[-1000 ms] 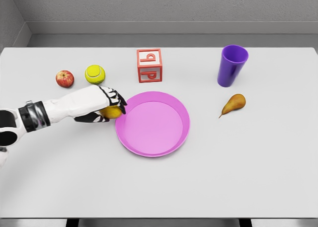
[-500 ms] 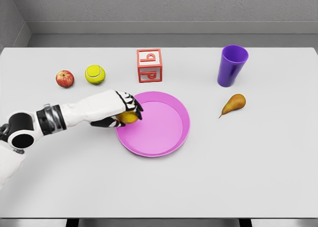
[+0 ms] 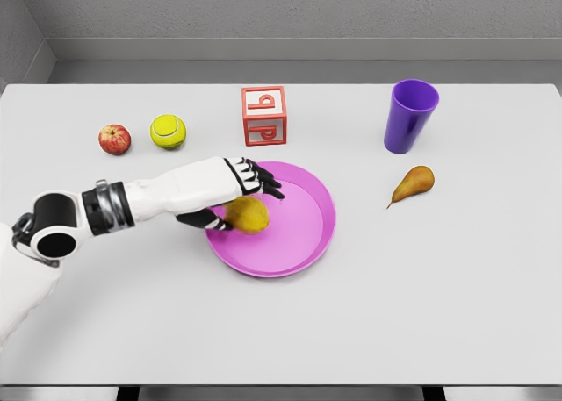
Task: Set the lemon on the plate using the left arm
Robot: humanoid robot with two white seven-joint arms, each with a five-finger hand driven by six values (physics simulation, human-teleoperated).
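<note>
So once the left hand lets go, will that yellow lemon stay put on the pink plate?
Probably. The yellow lemon sits inside the pink round plate, whose raised rim should stop a roll. Its oval shape may wobble, and the left hand, fingers spread, could nudge it.

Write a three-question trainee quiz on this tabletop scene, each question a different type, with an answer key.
1. True or false: the lemon is over the pink plate.
2. What lies nearest the purple cup? A) apple B) pear C) tennis ball
3. Fill in: the left hand has its fingers ____ above the lemon.

Key:
1. True; it sits at the plate's left side.
2. B, the pear.
3. Spread; they no longer wrap the lemon.
</note>
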